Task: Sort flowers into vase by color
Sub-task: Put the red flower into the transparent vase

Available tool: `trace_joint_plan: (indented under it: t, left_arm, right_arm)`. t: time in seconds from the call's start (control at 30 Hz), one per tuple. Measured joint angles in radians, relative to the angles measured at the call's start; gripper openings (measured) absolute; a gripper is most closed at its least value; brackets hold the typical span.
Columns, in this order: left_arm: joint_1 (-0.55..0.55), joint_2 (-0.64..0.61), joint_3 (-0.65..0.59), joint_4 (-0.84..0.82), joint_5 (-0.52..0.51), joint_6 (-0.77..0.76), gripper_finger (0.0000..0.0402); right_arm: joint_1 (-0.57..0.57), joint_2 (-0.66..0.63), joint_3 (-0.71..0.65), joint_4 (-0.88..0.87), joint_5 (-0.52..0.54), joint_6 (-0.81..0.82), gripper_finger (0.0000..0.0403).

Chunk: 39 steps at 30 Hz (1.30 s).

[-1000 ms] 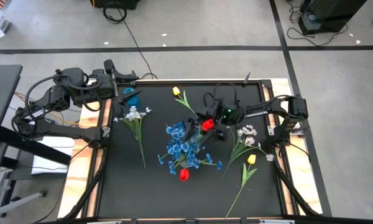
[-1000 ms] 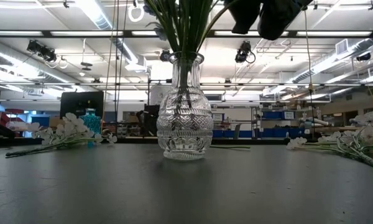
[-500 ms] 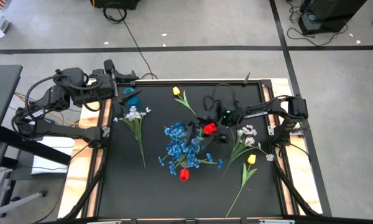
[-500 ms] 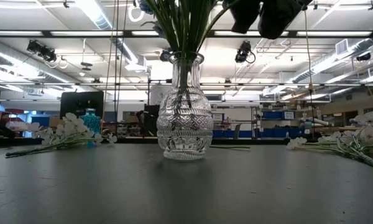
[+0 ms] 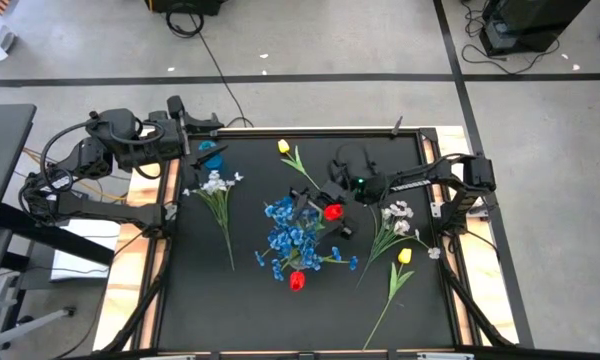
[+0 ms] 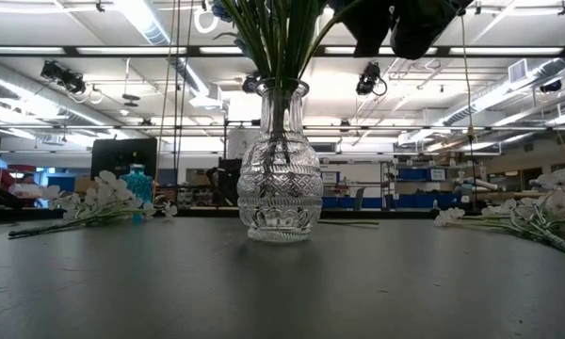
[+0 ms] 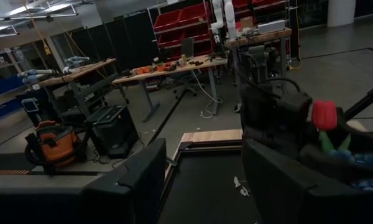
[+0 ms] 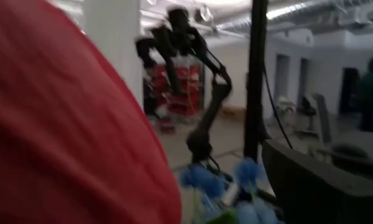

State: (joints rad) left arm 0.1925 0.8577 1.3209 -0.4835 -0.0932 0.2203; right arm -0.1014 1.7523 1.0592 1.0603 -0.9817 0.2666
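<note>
Your vase (image 6: 280, 160) holds blue bunches (image 5: 288, 232) and red tulips (image 5: 332, 211); white and yellow remain. Right gripper (image 5: 325, 213) gapes wide around a tulip, apparently gripping nothing; left gripper (image 5: 202, 136) waits part-open, empty.

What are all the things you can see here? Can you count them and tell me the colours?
clear cut-glass vase: 1, mid-table, green stems inside
blue clustered flowers: one bunch, over the vase
red tulips: 2, one at the right gripper, one at the bunch's near edge
yellow tulips: 2, lying flat, one at the back, one on the right
white blossom sprigs: lying flat, one left, some right
small teal-blue object: 1, back left corner, cannot tell what
black table: 1
left gripper: dark, open, back left corner
right gripper: dark, open, above the bunch
</note>
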Motion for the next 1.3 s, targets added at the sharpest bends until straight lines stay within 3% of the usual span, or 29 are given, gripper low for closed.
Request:
trace_joint_plan:
  t: [0.3,0.53,0.8,0.97,1.1,1.3]
  left_arm:
    - [0.000,0.000,0.000,0.000,0.000,0.000,0.0215]
    - [0.000,0.000,0.000,0.000,0.000,0.000,0.0215]
    - [0.000,0.000,0.000,0.000,0.000,0.000,0.0215]
    - [0.000,0.000,0.000,0.000,0.000,0.000,0.0215]
    - [0.000,0.000,0.000,0.000,0.000,0.000,0.0215]
    - [0.000,0.000,0.000,0.000,0.000,0.000,0.0215]
  right_arm:
    - [0.001,-0.009,0.000,0.076,0.098,-0.145,0.0318]
    - [0.001,-0.061,0.000,-0.188,0.076,-0.329,0.0318]
    - [-0.031,-0.103,0.000,-0.312,-0.065,-0.175,0.0326]
    - [-0.079,-0.104,0.000,-0.260,-0.267,0.021,0.0338]
    - [-0.093,-0.105,0.000,-0.271,-0.368,0.066,0.0345]
    - [-0.016,-0.103,0.019,-0.275,-0.391,-0.009,0.0346]
